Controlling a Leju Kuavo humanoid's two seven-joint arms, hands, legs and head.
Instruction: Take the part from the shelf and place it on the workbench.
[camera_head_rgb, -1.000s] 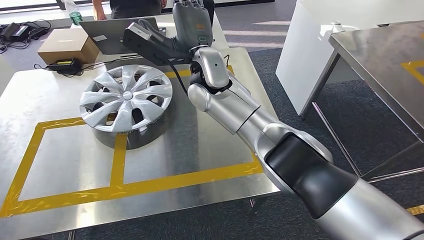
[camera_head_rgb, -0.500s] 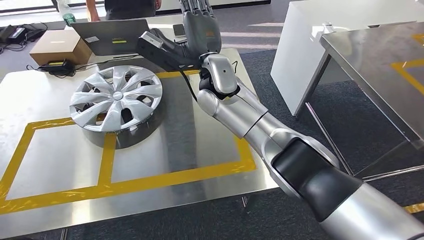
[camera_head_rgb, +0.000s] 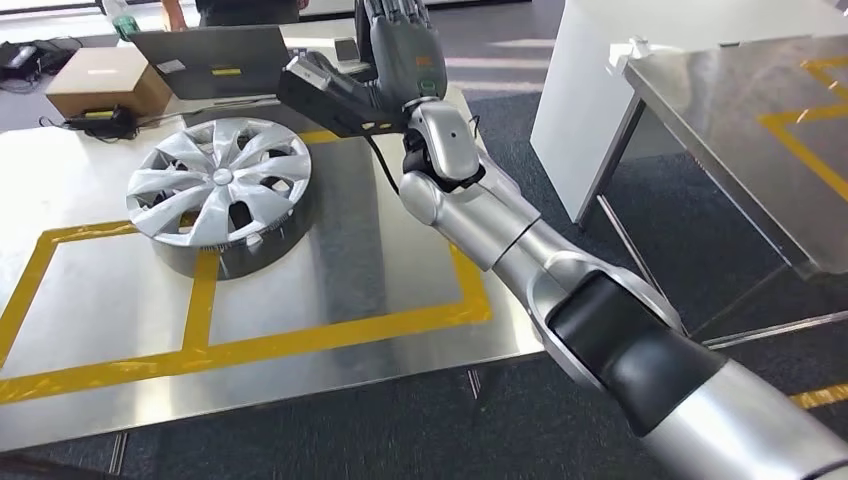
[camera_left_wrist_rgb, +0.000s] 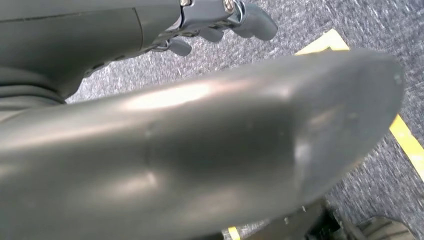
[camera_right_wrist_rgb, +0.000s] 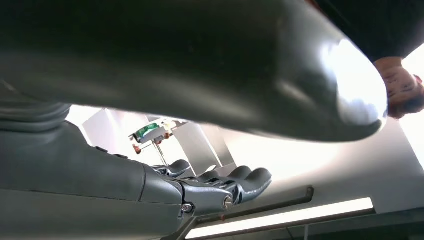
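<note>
Overhead, right hand (camera_head_rgb: 402, 55) raised above the workbench (camera_head_rgb: 90, 290), fingers apparently straight, nothing in its grasp.

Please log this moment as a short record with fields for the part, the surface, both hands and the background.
part: silver wheel cover lying face up on a dark ring
surface: steel workbench marked with yellow tape; the part straddles one tape line
right hand: right hand raised above the bench's far edge, fingers extended, holding nothing
left hand: left hand holding nothing, over grey carpet
background: laptop, cardboard box, a person standing behind them
second table: steel table to the right
</note>
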